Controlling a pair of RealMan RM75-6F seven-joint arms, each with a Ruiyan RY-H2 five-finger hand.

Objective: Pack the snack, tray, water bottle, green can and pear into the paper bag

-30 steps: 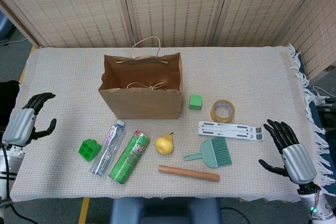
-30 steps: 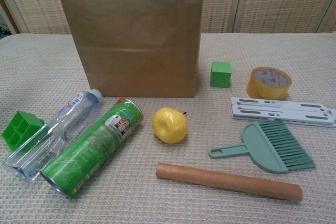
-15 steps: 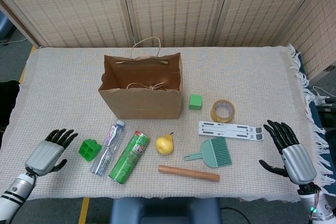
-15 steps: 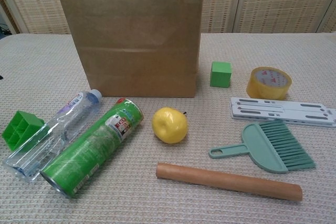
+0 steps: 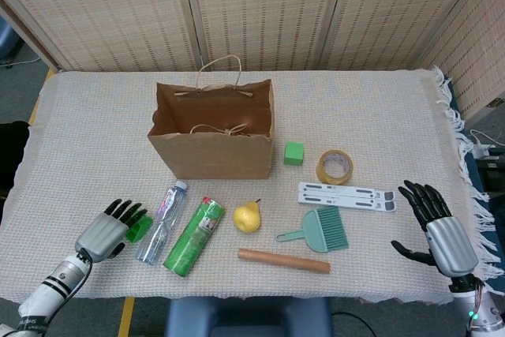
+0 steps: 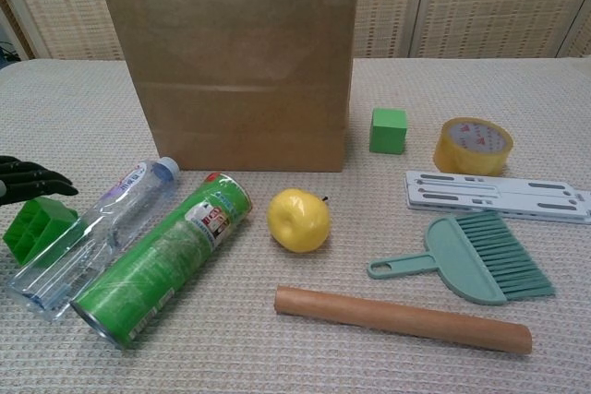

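**L hand over green tray, nothing packed yet**

L hand [image 5: 106, 230] sits at the front-left of the table [image 5: 95, 116], fingers apart and stretched over the small green tray [image 6: 37, 226], covering part of it in head view. Whether it touches the tray: can't tell. It holds nothing. R hand [image 5: 442, 230] is well apart at the far right edge, fingers spread, empty.

Paper bag [image 5: 213, 132] stands upright, mouth open, mid-table. In front of it, left to right: tray, water bottle [image 5: 160, 212] lying just beside it, green can [image 5: 193, 236] on its side next to the bottle, yellow pear [image 5: 247, 217].

Also on the table: green cube [image 5: 293, 153], tape roll [image 5: 334, 166], white bracket [image 5: 346, 196], green hand brush [image 5: 319, 230], wooden rod [image 5: 284, 260].
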